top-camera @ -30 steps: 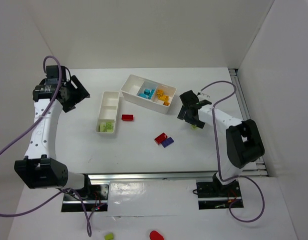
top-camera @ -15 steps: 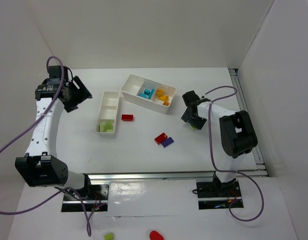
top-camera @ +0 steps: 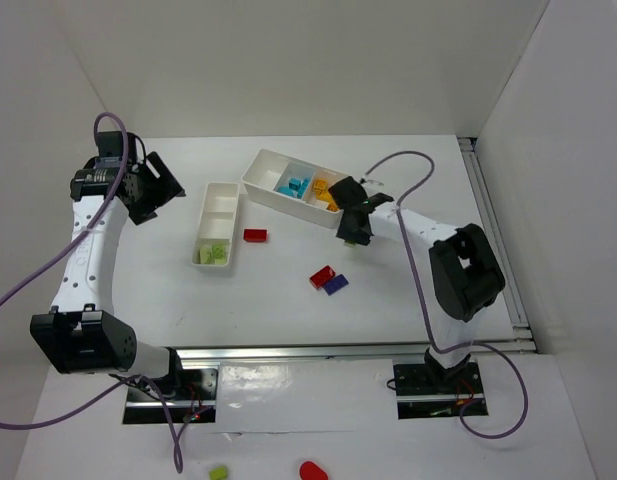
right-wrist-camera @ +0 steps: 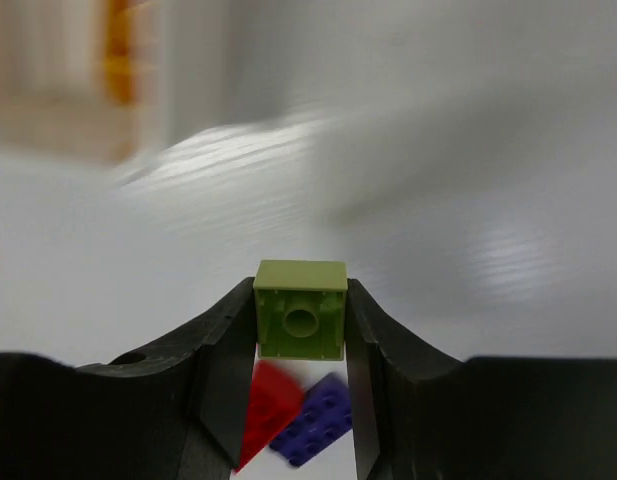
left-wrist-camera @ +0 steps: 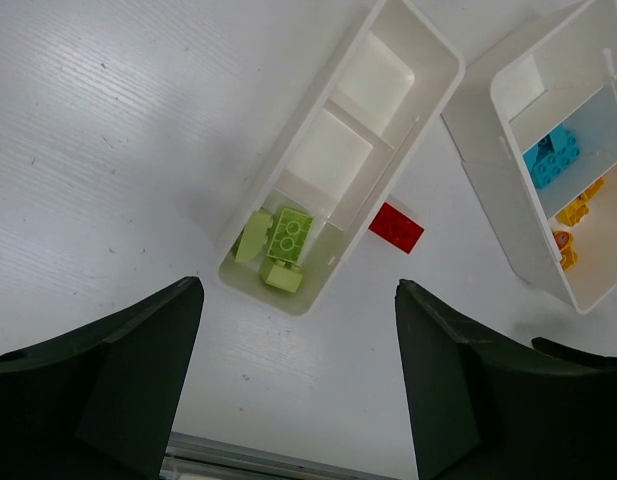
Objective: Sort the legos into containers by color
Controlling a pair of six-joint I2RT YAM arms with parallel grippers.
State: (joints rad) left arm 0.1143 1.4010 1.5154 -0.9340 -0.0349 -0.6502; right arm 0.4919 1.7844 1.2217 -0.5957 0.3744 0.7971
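Now | my right gripper (right-wrist-camera: 300,325) clamped shut on lime brick (right-wrist-camera: 300,290), well right of narrow tray (top-camera: 224,203) | risk: tip-only pinch, brick could twist or drop short of that tray

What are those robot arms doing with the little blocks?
They are sorting legos by color. The right gripper is pinching a lime green lego above the table. The left gripper hangs open beside the narrow tray, which already holds green legos. A red lego, another red one and a purple one lie loose on the table.
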